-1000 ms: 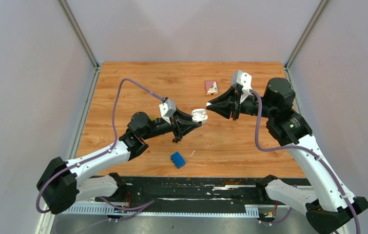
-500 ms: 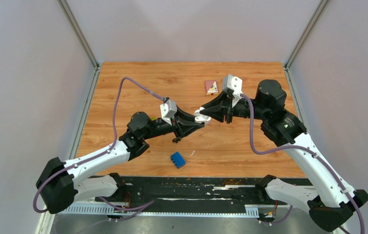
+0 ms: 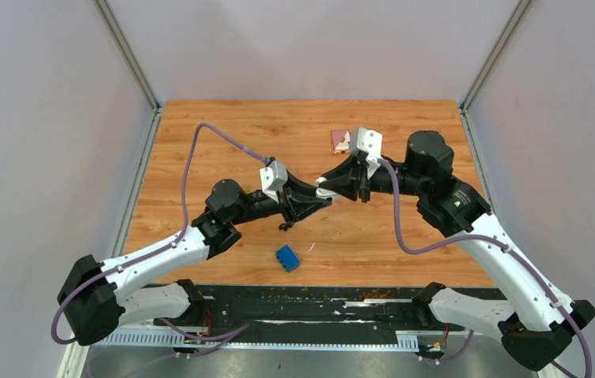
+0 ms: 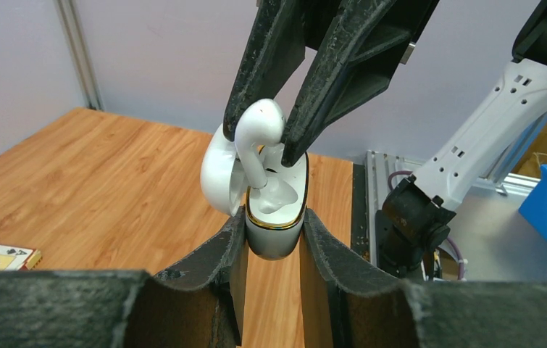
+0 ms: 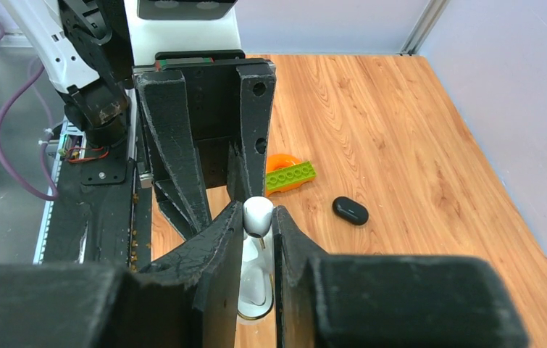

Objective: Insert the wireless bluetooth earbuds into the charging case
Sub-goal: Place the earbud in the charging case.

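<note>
My left gripper (image 4: 274, 250) is shut on the lower body of a white charging case (image 4: 276, 232), held up off the table with its lid (image 4: 218, 174) swung open to the left. My right gripper (image 5: 258, 225) is shut on a white earbud (image 5: 258, 216) by its rounded head. In the left wrist view the earbud (image 4: 256, 134) hangs between the right fingers (image 4: 343, 65), its stem reaching down into the case's open well. In the top view both grippers meet tip to tip over the table's middle, left gripper (image 3: 321, 201) below right gripper (image 3: 327, 186).
A black oval pod (image 5: 350, 210) lies on the wooden table, with a green brick on an orange piece (image 5: 290, 176) near it. A blue block (image 3: 287, 257) and a small white scrap (image 3: 310, 246) sit near the front. A small card box (image 3: 340, 140) lies behind the grippers.
My right gripper has moved left with the earbud until it meets the case held by the left gripper. The left arm has barely moved.
</note>
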You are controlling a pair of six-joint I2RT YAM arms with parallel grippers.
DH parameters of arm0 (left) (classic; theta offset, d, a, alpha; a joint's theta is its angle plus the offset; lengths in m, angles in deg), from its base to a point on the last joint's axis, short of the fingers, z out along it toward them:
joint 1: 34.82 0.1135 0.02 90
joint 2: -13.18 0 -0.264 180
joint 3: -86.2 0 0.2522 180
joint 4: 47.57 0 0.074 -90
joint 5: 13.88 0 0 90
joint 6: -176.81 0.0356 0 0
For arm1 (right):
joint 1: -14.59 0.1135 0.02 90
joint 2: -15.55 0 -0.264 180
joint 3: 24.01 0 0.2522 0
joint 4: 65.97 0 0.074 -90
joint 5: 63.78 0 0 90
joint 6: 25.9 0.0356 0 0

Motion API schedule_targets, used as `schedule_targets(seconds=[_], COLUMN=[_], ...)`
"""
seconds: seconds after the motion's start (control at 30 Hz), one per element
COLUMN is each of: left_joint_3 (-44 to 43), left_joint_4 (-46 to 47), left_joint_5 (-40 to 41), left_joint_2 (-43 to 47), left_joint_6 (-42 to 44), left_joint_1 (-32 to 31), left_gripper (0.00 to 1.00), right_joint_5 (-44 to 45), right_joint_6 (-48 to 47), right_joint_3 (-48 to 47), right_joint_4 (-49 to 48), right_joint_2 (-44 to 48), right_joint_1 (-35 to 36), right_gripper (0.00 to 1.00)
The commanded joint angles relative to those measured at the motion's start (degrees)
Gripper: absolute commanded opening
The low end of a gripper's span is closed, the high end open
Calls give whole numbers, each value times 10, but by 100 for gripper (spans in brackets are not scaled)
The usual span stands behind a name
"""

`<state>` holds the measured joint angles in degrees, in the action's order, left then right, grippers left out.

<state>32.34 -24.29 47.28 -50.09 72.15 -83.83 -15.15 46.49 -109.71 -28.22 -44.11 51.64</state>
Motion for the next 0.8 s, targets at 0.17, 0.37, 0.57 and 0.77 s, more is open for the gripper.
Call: schedule_targets(seconds=[0.17,0.37,0.57,0.77], left_joint_3=[-26,-24,-23,-22], left_joint_4=[24,24,27,28], left_joint_5=[7,19,21,20], left_joint_2=[21,26,28,30], left_joint_6=[1,-3,-5,-5], left_joint_1=[-5,-5,-5,-5], left_gripper=[4,4,4,4], right_joint_5=[22,27,30,35], right_joint_6=[-37,-54,-64,-65], right_joint_3=[-11,-8,-3,5], right_joint_4=[0,7,9,-2], right_joint_2=[9,13,15,17], right_joint_1=[23,30,33,38], right_gripper=[0,0,0,0])
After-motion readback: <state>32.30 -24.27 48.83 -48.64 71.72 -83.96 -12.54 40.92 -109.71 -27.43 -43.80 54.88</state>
